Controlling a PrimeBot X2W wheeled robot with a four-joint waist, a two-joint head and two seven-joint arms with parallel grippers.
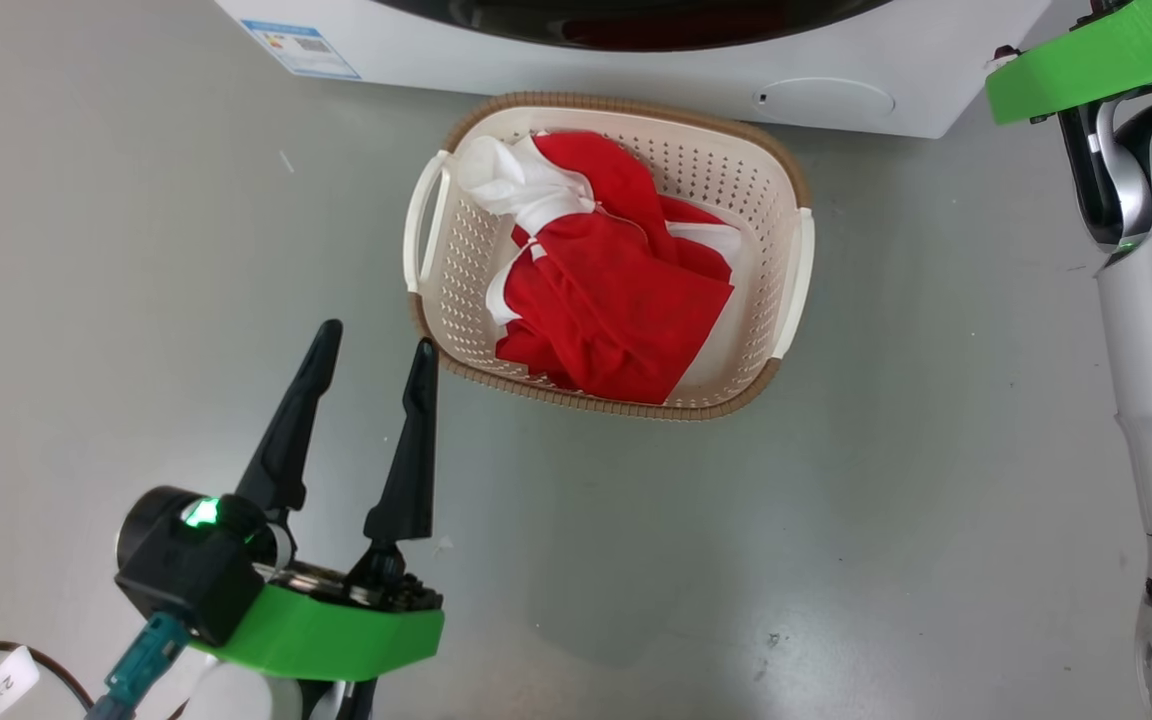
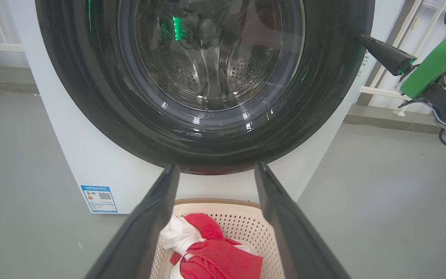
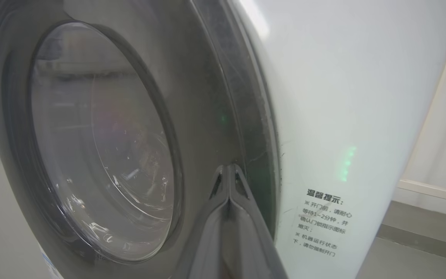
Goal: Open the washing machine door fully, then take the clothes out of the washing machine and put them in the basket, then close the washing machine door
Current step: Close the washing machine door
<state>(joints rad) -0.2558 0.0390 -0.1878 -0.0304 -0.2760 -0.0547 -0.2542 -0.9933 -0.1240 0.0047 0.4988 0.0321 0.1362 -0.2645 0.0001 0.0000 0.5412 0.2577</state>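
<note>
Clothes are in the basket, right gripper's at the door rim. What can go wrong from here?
1. The shut right gripper has its tips at the very rim of the glossy washing machine door; it may slip off, leaving the door unlatched.
2. The open left gripper hangs close beside the basket; a swing could knock it.

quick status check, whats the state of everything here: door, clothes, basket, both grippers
washing machine door: shut or all but shut, flush with the machine's front
clothes: crumpled, lying in the basket
basket: upright on the floor, loaded
left gripper: open, empty, near the basket
right gripper: shut, holding nothing, tips at the door's rim
</note>
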